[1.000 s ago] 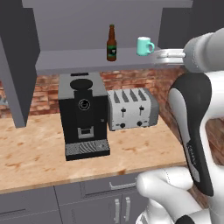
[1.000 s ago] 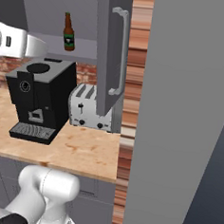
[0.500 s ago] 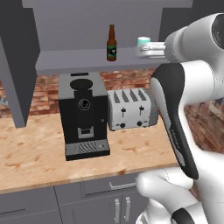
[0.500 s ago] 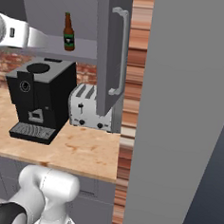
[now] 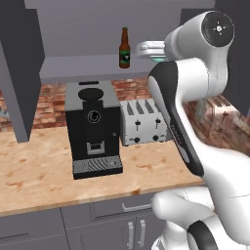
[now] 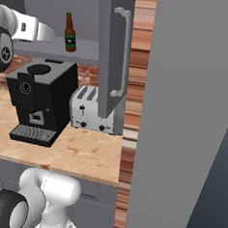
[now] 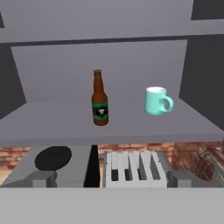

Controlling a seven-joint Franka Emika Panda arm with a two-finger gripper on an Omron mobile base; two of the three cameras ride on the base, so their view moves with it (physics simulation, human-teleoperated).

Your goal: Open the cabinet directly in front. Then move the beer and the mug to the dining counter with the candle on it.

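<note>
The cabinet stands open, its doors swung wide, the left door (image 5: pixel 19 73) and the right door with its silver bar handle (image 6: pixel 121 53). On its grey shelf (image 7: pixel 52 122) the brown beer (image 7: pixel 99 99) stands upright, with the mint-green mug (image 7: pixel 156 100) to its right, handle to the right. My gripper (image 7: pixel 112 181) hangs level with the shelf, in front of both and apart from them, open and holding nothing. From the left base the hand (image 5: pixel 146 49) covers the mug, just right of the beer (image 5: pixel 124 48). From the right base the hand (image 6: pixel 47 32) sits left of the beer (image 6: pixel 70 32).
Below the shelf a black coffee machine (image 5: pixel 93 129) and a silver toaster (image 5: pixel 144 122) stand on the wood worktop (image 5: pixel 44 168) against a brick wall. Grey drawers (image 5: pixel 122 215) run under it. A tall grey panel (image 6: pixel 188 117) rises at the right.
The arm has swung left, bringing the hand in front of the mug and closer to the beer. The jaws stay open; bottle and mug have not moved.
</note>
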